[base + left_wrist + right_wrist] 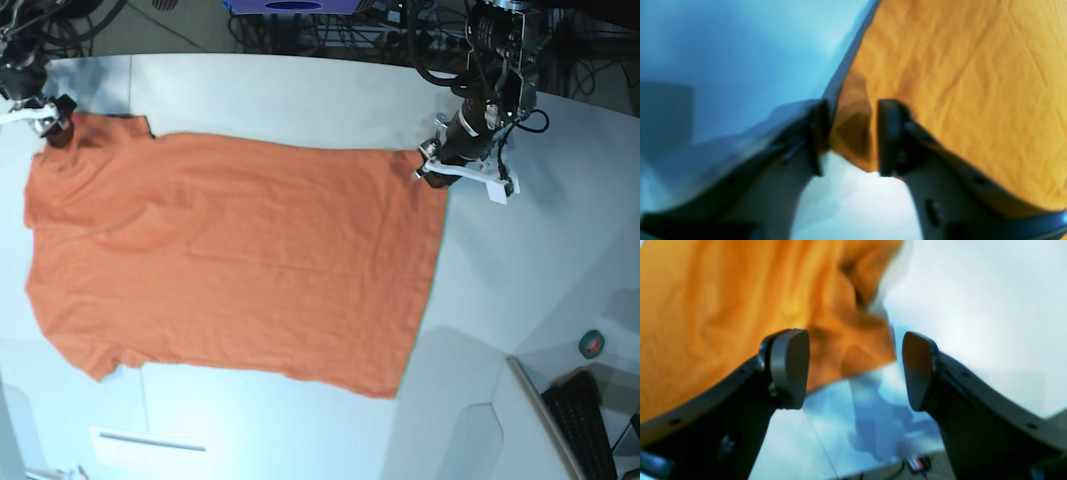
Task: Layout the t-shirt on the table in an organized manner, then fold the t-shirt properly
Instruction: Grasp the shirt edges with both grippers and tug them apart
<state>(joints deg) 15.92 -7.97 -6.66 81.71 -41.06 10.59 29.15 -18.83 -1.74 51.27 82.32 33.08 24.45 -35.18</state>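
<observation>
The orange t-shirt (230, 250) lies spread flat on the white table (500, 260), its collar end at the left and its hem at the right. My left gripper (440, 165) sits at the shirt's far right hem corner. In the left wrist view the left gripper (853, 136) has its jaws partly apart with the cloth corner (853, 133) between them. My right gripper (45, 115) is at the shirt's far left corner. In the right wrist view the right gripper (855, 370) is wide open, with the rumpled cloth edge (860, 350) between its fingers.
A black keyboard (585, 420) and a green tape roll (593, 343) lie on the table at its near right. Cables and gear (330, 25) crowd the far side. A thin seam line (145, 410) runs along the near left of the table.
</observation>
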